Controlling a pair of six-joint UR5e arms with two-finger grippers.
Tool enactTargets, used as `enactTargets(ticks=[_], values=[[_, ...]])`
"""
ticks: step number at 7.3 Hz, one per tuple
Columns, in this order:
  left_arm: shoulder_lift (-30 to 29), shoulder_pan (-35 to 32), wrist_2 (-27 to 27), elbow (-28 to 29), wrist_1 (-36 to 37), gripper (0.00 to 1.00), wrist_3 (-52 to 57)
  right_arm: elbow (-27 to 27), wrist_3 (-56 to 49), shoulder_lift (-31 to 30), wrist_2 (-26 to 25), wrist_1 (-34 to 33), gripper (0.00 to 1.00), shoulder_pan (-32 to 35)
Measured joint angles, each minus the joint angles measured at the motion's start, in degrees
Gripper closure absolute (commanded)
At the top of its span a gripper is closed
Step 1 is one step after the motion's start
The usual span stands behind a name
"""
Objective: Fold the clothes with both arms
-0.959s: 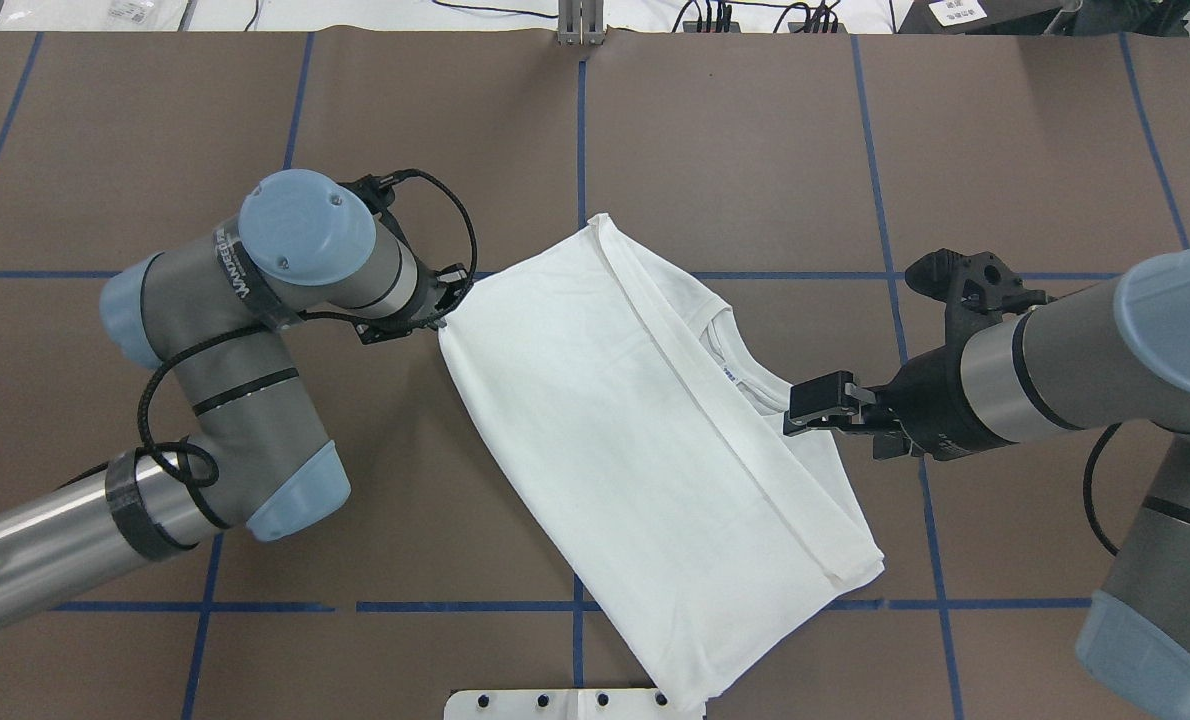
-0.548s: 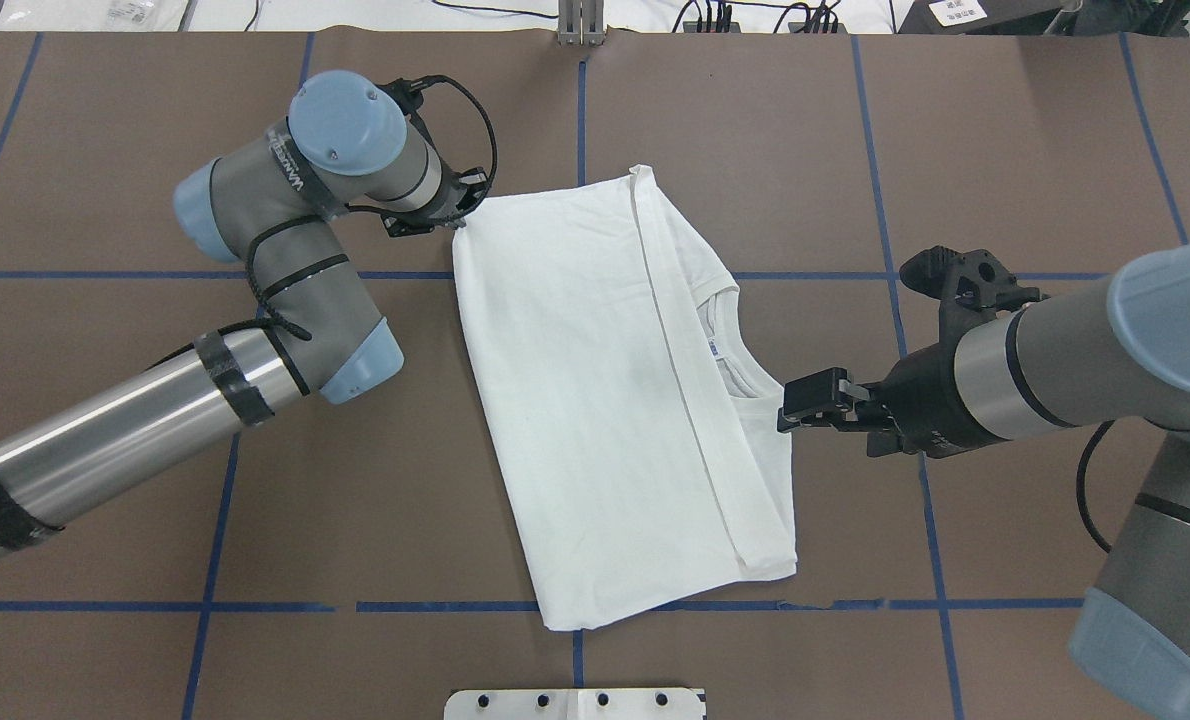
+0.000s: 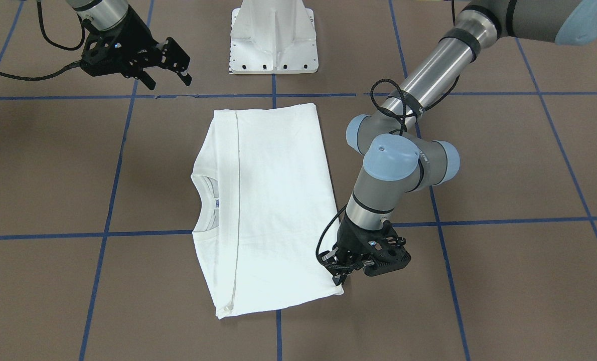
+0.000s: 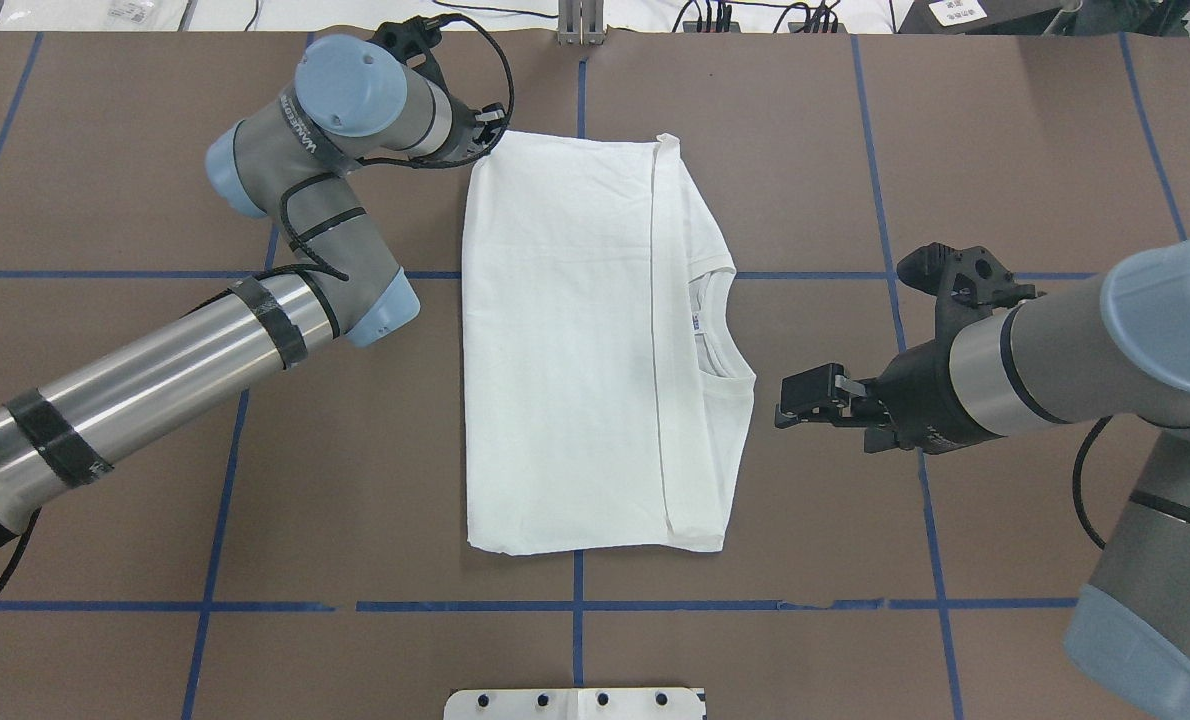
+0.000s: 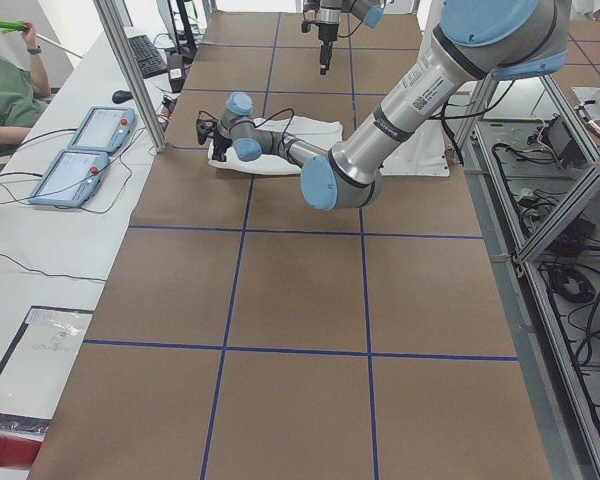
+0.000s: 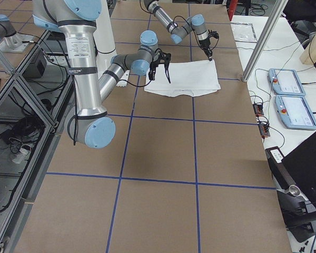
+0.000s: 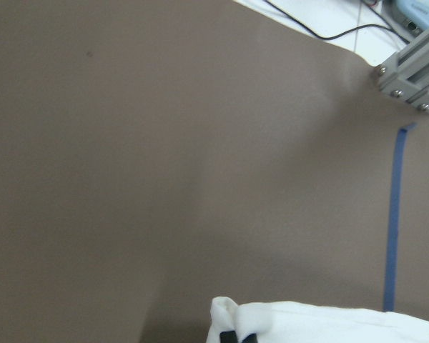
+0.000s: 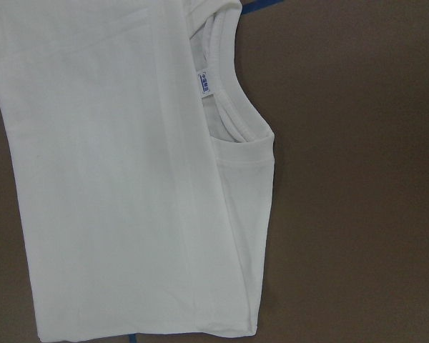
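My left gripper (image 3: 338, 281): pinching one corner of the white T-shirt (image 4: 565, 340).
My right gripper (image 4: 785, 400): fingers spread, holding nothing, near the collar side.
T-shirt: folded, lying flat.

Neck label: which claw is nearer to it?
Right. The right claw hangs open just off the collar side, near the neck label; the left claw pinches a far corner of the T-shirt.
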Motion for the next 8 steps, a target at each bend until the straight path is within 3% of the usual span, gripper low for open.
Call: enactTargets(ticks=[3,5,6,8], values=[[-0.2,-0.8,2.5,2.0,-4.4,0.00,0.9,-3.1,-0.4,3.3,0.3,-0.2,0.00,1.3],[1.4,-2.9,0.1,0.5,-2.9,0.00,3.6,-7.3,-0.8,6.6,-0.4,-0.4,0.00,1.9],[4.2,-3.6,-2.6,-3.7,-0.5,0.00,4.8,-9.5,-0.9,8.5,-1.3,-0.5,0.00,1.9],[13.6,-3.9,-7.0,-18.2,5.9,0.00,5.8,-14.1,-2.5,13.4,-3.8,-3.9,0.00,0.8]])
